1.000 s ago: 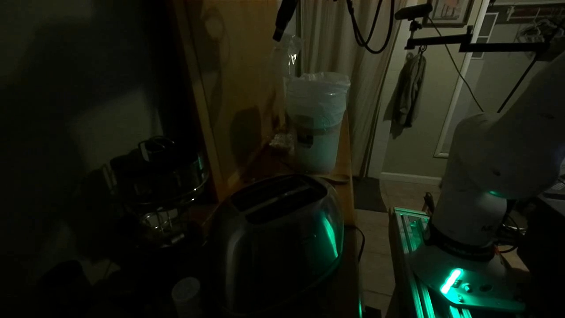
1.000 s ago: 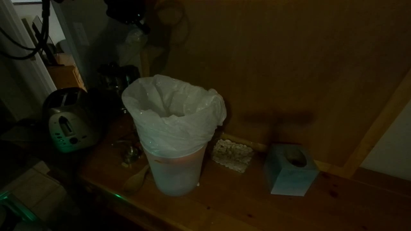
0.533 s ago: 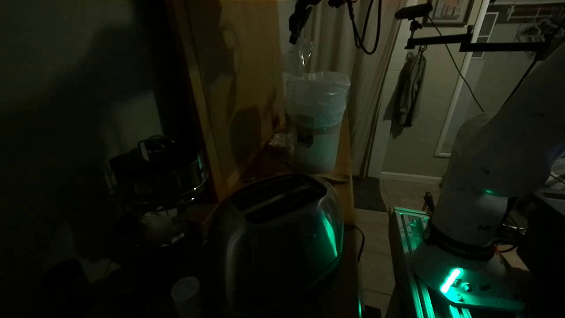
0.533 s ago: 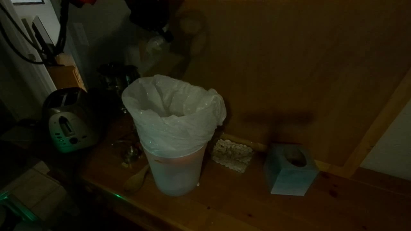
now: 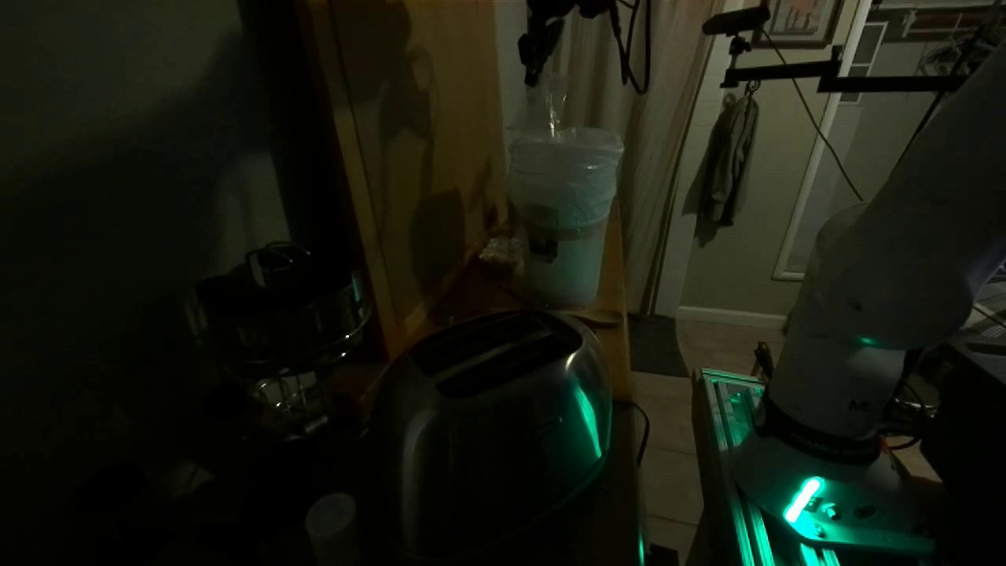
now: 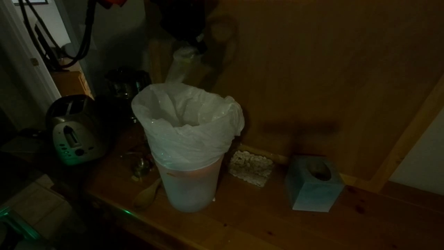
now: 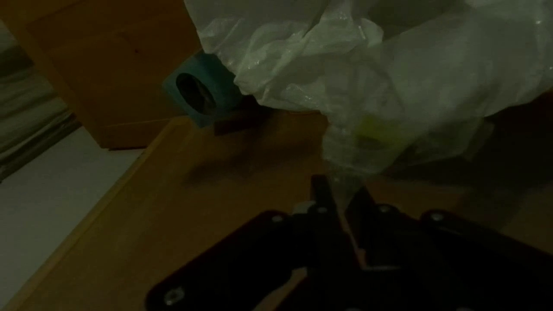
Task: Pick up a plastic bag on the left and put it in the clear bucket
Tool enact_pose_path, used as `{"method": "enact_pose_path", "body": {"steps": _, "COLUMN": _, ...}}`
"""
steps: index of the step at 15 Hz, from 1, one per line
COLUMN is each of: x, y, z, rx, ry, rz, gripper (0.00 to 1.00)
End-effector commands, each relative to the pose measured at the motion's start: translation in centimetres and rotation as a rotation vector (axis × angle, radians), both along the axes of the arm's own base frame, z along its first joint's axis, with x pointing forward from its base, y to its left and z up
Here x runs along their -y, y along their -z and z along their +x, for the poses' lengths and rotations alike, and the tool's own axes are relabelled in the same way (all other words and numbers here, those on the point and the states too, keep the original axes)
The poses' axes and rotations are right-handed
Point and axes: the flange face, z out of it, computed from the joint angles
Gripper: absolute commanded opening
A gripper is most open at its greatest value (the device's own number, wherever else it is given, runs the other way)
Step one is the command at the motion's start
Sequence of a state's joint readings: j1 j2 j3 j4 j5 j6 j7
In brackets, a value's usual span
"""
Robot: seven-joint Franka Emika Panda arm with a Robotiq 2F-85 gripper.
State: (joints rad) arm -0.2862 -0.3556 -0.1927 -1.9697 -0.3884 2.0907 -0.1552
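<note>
The clear bucket [image 5: 572, 271] stands upright on the wooden counter in both exterior views [image 6: 190, 191]. A white liner bag [image 6: 194, 146] covers its rim and upper half; it also fills the top of the wrist view [image 7: 281, 65]. My gripper [image 7: 343, 190] is starting to open around a thin translucent plastic bag [image 7: 371, 147] with a yellowish patch. The bag hangs below the fingertips. In both exterior views the gripper [image 5: 532, 77] [image 6: 200, 47] is above the bucket's rim level, and the bag [image 5: 552, 106] [image 6: 182, 66] hangs at or behind the far rim. Whether it touches the liner is unclear.
A shiny toaster [image 5: 503, 424] [image 6: 76, 139] stands beside the bucket. A pebbled mat or dish [image 6: 251, 168], a blue tissue box [image 6: 315, 187], a wooden spoon [image 6: 147, 196] and a small metal item [image 6: 141, 166] lie around it. A wooden panel [image 6: 329, 69] rises behind.
My gripper, with the plastic bag, has moved right and lower in both exterior views, closer to the bucket's top. The bucket and the other objects have not moved.
</note>
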Motion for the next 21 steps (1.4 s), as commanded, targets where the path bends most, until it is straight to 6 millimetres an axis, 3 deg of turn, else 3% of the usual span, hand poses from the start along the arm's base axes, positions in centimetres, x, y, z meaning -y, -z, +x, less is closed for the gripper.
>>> {"method": "enact_pose_path", "body": {"steps": 1, "x": 1.0, "y": -1.0, "z": 0.4, "rx": -0.044, "ry": 0.05, "rz": -0.014, "gripper": 0.47}}
{"method": "enact_pose_path", "body": {"steps": 8, "x": 0.8, "y": -1.6, "z": 0.5, "rx": -0.066, "ry": 0.04, "rz": 0.036, "gripper": 0.96}}
{"method": "enact_pose_path", "body": {"steps": 11, "x": 0.9, "y": -2.0, "z": 0.5, "rx": -0.054, "ry": 0.059, "rz": 0.007, "gripper": 1.0}}
{"method": "enact_pose_path", "body": {"steps": 14, "x": -0.2, "y": -3.0, "z": 0.2, "rx": -0.036, "ry": -0.022, "rz": 0.037, "gripper": 1.0}}
{"method": "enact_pose_path", "body": {"steps": 21, "x": -8.5, "y": -5.1, "z": -0.7, "rx": 0.025, "ry": -0.373, "rz": 0.135, "gripper": 1.0}}
